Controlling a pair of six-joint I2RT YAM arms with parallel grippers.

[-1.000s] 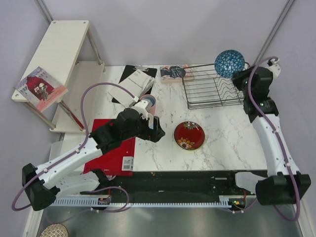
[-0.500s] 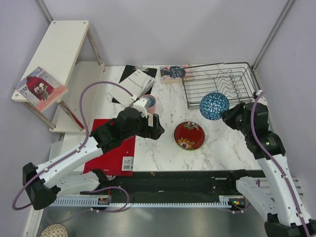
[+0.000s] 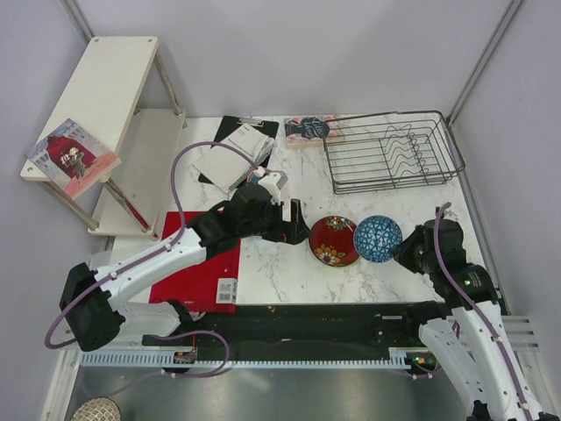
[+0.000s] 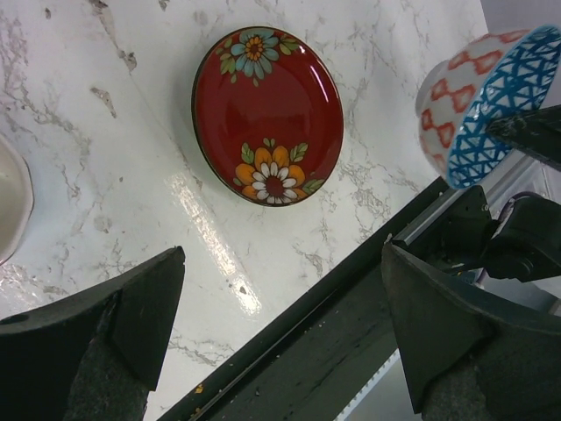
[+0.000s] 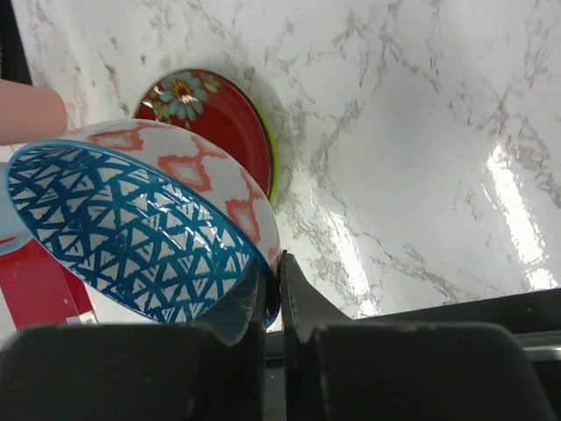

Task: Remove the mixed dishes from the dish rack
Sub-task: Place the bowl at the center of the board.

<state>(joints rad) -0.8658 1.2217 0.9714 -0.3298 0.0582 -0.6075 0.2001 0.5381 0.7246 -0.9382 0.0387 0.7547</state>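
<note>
Since a moment ago, the right arm has pulled back toward us, and the small blue-patterned bowl [image 3: 378, 239] has come away from the dish rack [image 3: 394, 151] to the near part of the marble table [image 3: 386, 206]. The left arm has swung to the right too. Now we see the right gripper [image 3: 405, 252] pinching the rim of the bowl, its two fingers pressed close together with the bowl wall between them. In the right wrist view the bowl is blue crisscross inside and white with red shapes outside. We cannot tell if the bowl touches the table. It sits just to the right of the dark red floral plate [image 3: 334, 239], which lies flat on the table. A thin green edge [image 5: 273, 171] peeks out along one side of that plate, and we cannot tell more about it. The bowl and the plate are both well apart from the rack, which stands at the far right of the table. The left gripper [image 3: 294, 224] hangs over the table just left of the red plate. Its fingers [image 4: 131, 307] are spread wide with nothing between them, and in the left wrist view the plate shows in the gap ahead of them. A flat red board [image 3: 197, 263] lies on the left under that arm. A pale wooden shelf [image 3: 105, 88] stands at the far left.
</note>
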